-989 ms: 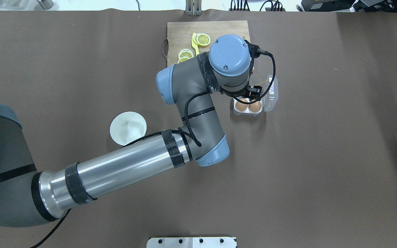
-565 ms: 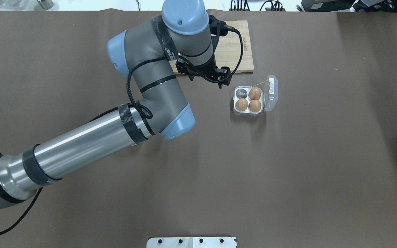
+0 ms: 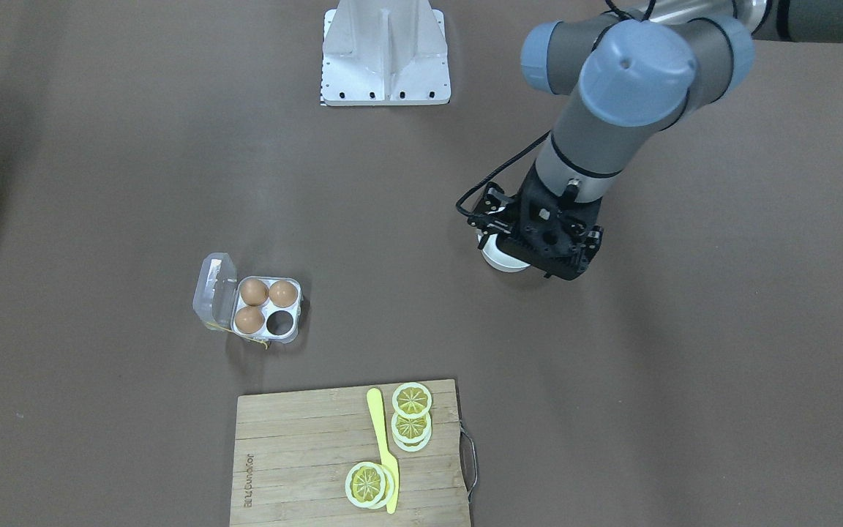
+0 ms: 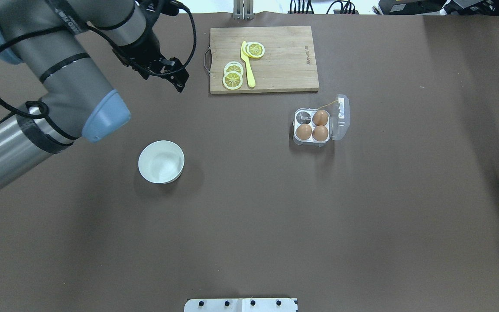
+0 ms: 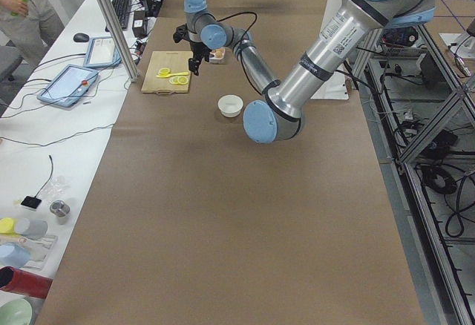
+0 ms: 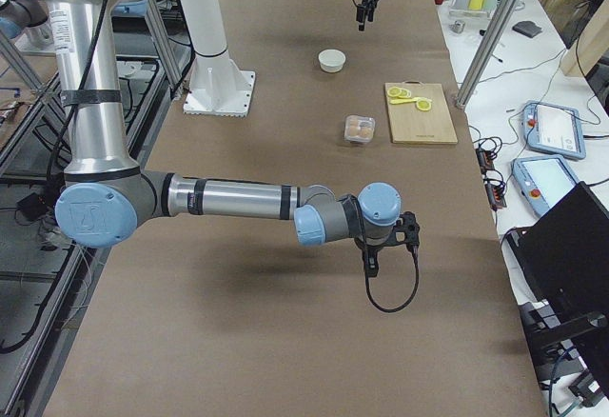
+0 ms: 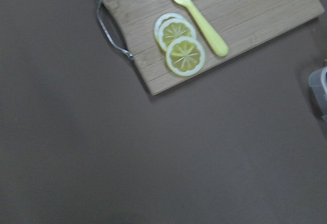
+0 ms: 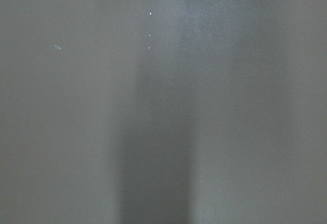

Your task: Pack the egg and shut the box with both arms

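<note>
Box [image 4: 312, 142], lid open, between desk centre and far edge. The egg [image 4: 320, 117] sits in its far cup, beside two other eggs [image 4: 304, 131]. Left hand [image 4: 179, 80] and right hand [image 6: 370, 267]: both are fully open and hold nothing.

Seen from the robot, the cutting board [image 4: 282, 65] lies at the far middle of the table [image 4: 249, 225]. The lemon slices [image 4: 233, 78] lie on the board's left part, and the knife [image 4: 247, 65] lies among them, pointing toward and away from the robot. The box [image 4: 297, 130] stands nearer the robot, just off the board's right near corner, with its lid [image 4: 341, 117] folded open to the right. The egg [image 4: 320, 117] sits in the far right cup and two more eggs [image 4: 304, 131] fill the near cups. The bowl [image 4: 161, 161] stands well to the left, nearer still. The mounting stand [image 4: 241, 304] is at the near edge, midway. The left gripper [image 4: 179, 82] hangs left of the board, and the right gripper [image 6: 371, 263] hangs well to the right of the box.
</note>
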### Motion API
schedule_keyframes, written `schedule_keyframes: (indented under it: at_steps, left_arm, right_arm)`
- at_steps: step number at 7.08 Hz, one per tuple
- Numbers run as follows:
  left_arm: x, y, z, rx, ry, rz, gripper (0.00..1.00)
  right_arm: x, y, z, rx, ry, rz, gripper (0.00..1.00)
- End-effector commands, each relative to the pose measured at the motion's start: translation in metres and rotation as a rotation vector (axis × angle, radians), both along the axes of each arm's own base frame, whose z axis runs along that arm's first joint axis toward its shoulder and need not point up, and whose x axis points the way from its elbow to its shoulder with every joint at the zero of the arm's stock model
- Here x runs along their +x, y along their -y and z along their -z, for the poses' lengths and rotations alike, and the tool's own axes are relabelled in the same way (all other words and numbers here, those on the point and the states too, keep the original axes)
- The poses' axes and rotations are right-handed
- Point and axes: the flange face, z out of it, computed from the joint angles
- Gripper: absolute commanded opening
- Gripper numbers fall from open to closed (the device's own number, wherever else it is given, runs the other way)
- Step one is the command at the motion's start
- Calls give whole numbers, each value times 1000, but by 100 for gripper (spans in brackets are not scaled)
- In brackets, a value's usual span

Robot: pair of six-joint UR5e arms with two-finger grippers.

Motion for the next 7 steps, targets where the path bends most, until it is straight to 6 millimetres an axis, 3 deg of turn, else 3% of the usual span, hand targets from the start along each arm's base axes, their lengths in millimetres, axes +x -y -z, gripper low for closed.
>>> schedule_keyframes:
  at_steps: [1,3,6,7]
  left_arm:
    - [-76,6,-61,45,78,-22,97]
    - [-146,18,-131,53,118,-45,97]
    - [-221,14,-208,1,170,-15,97]
    - [-236,11,-225,-29,180,4,97]
  right_arm:
    - [-2,6,8,12,12,3,93]
    - [-15,16,24,16,72,26,55]
    - [-71,40,66,14,176,109,21]
    - [-86,45,81,14,220,137,10]
